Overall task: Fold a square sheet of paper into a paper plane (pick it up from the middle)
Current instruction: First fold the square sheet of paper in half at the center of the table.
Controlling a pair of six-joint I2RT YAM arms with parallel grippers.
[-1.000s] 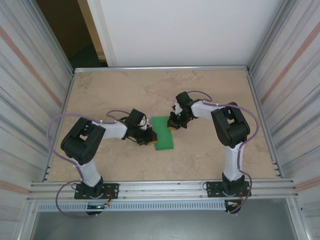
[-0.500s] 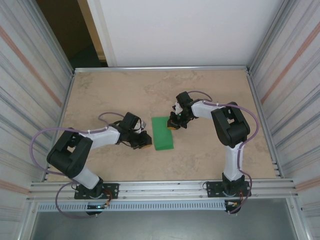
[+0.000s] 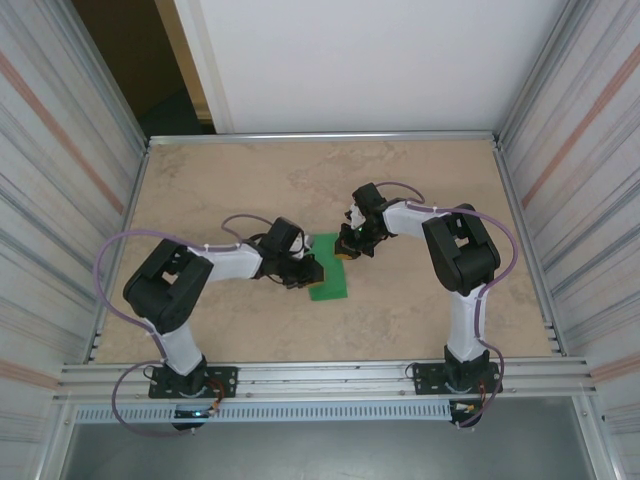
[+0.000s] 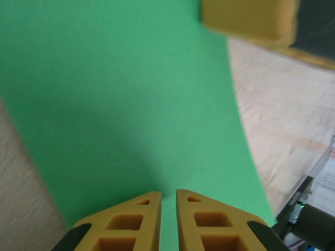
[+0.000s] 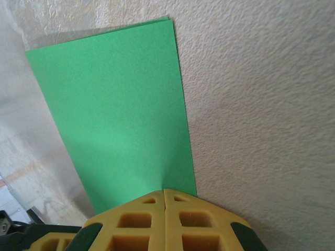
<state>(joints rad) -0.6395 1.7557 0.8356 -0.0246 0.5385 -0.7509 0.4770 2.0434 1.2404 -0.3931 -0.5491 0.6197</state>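
One sheet (image 3: 332, 282), a green rectangle, lies mid-tabletop (image 3: 420, 180). Two pincers flank it. The left pincer (image 3: 308, 273) is at its left edge, slit narrow; whether it clamps cannot be told. The right pincer (image 3: 346, 251) is together at its far-right edge.

The desk (image 3: 250, 170) lies bare across the upper frame and lower right. At centre, the left fingers (image 4: 131, 225) and right fingers (image 5: 141, 219) flank the green sheet (image 3: 333, 285), apparently leaving its lower edge reachable. Ribbed walls (image 3: 60, 180) hem both sides.
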